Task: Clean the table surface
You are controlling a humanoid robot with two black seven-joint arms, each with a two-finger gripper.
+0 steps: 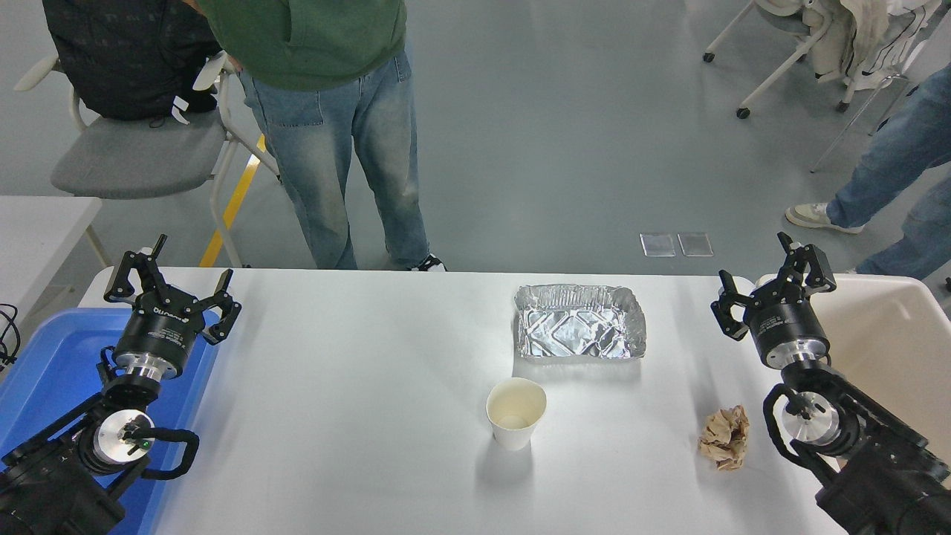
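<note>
1. My right gripper (pixel 769 279) hangs over the desk's far right corner, jaws spread wide, holding nothing.
2. My left gripper (pixel 172 286) is parked lower left over the blue tray (pixel 44 357), jaws open and empty.
3. The desk surface (pixel 356 386) fills my view, carrying 1 foil tray (pixel 579 323), 1 paper cup (pixel 515 412) and 1 crumpled brown paper (pixel 725 437).

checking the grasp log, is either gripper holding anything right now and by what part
Nothing is held. The left gripper is open above the blue bin; the right gripper is open by the cream tub.
</note>
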